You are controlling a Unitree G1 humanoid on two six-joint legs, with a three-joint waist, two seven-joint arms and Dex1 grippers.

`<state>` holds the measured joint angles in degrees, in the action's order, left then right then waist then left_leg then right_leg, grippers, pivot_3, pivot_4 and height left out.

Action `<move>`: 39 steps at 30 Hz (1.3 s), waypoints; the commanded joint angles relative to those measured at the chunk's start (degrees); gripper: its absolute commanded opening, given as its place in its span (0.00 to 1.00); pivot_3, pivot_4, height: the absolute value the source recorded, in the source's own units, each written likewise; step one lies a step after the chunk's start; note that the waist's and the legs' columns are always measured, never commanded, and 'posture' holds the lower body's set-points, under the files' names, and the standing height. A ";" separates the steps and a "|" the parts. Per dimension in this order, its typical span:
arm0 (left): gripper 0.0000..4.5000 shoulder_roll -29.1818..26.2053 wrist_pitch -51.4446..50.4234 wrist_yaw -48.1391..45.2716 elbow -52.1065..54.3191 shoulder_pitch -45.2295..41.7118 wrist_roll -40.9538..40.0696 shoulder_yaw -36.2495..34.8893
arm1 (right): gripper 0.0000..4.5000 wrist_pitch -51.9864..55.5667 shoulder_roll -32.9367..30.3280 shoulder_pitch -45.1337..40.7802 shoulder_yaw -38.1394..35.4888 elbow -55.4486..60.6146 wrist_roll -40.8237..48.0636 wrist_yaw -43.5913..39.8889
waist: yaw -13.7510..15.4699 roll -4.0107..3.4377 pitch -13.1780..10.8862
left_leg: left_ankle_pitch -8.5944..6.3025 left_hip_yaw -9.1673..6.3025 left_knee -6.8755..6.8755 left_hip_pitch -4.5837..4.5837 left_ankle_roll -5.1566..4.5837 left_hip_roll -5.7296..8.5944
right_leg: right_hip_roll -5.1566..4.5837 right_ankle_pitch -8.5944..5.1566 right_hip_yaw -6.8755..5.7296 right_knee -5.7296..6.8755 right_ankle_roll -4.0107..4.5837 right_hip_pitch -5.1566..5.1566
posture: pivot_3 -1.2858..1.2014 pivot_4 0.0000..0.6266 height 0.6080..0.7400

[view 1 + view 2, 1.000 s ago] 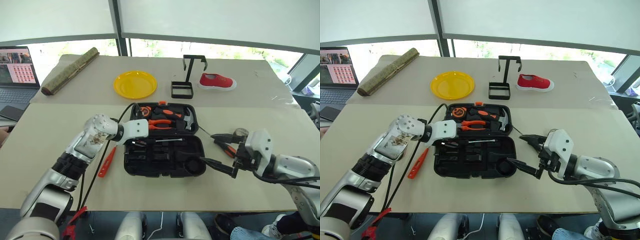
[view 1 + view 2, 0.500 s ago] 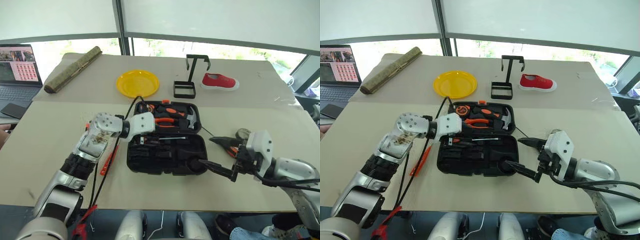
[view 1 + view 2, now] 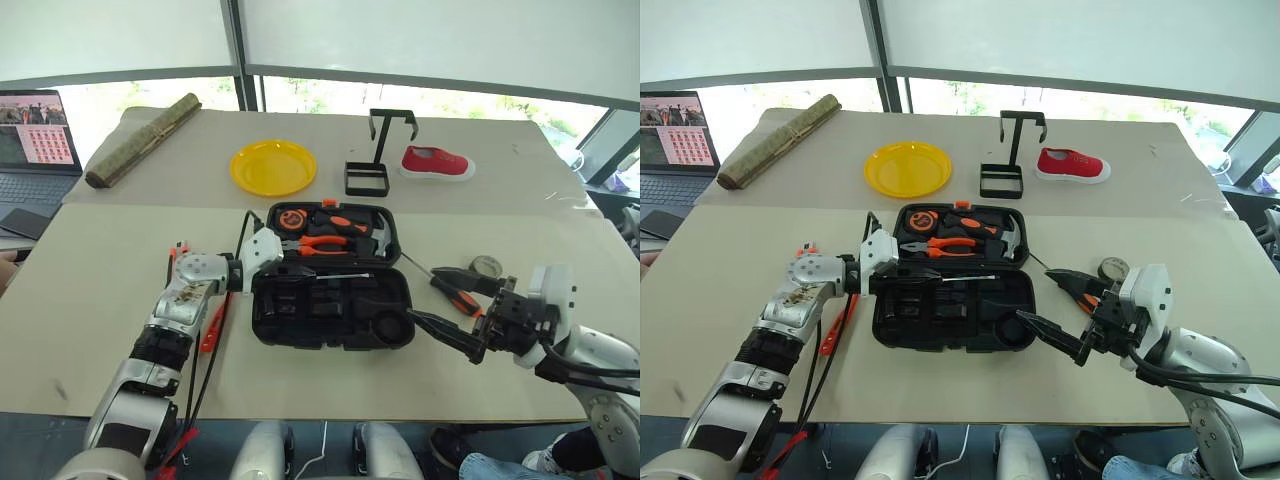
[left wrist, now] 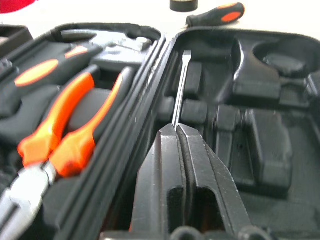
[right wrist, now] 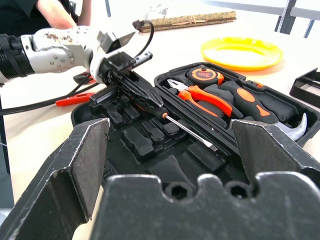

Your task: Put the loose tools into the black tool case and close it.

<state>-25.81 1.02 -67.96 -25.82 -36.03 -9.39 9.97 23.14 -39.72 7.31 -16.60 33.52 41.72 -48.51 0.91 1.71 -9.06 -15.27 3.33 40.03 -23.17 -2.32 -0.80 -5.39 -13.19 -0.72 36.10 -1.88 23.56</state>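
**Open tool case on table: tools and grippers**

- Black tool case (image 3: 330, 300): lies open near the front of the tan table (image 3: 90, 290). The far half holds orange-handled pliers (image 3: 322, 243), a hammer (image 3: 378, 240) and a round orange-and-black item (image 3: 290, 217).
- Screwdriver (image 5: 187, 131): lies in the near half beside the hinge line, its handle clamped between the fingers of the left gripper (image 4: 178, 131), which is closed on it at the case's left end.
- Right gripper (image 3: 452, 305): jaws spread wide, holding nothing, just beside the case's right end.
- Second black-and-orange screwdriver (image 3: 455, 294): loose on the table right of the case.
- Small grey tape roll (image 3: 486, 266): near that screwdriver.
- Slim orange tool (image 3: 211, 327): on the table left of the case.
- Yellow plate (image 3: 272, 167), black wire stand (image 3: 376, 160), red shoe (image 3: 436, 162): beyond the case.
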 commanded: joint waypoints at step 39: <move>1.00 -19.70 -10.99 -16.74 19.11 23.33 -27.40 -26.62 | 1.00 -21.72 7.80 20.56 -16.15 -12.19 -12.87 -3.29 | -0.40 -0.32 0.23 | -0.02 0.12 -0.20 0.54 0.01 -0.13 | -0.11 -0.08 0.14 -0.11 0.04 -0.33 | 0.52 0.24 1.00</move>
<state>-44.66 -8.75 -85.24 -11.27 -12.86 -34.25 -14.67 2.29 -29.77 30.44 -32.83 20.88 28.56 -51.73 0.51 1.38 -8.82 -15.29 3.45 39.83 -22.63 -2.31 -0.93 -5.51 -13.27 -0.57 35.97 -1.83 23.23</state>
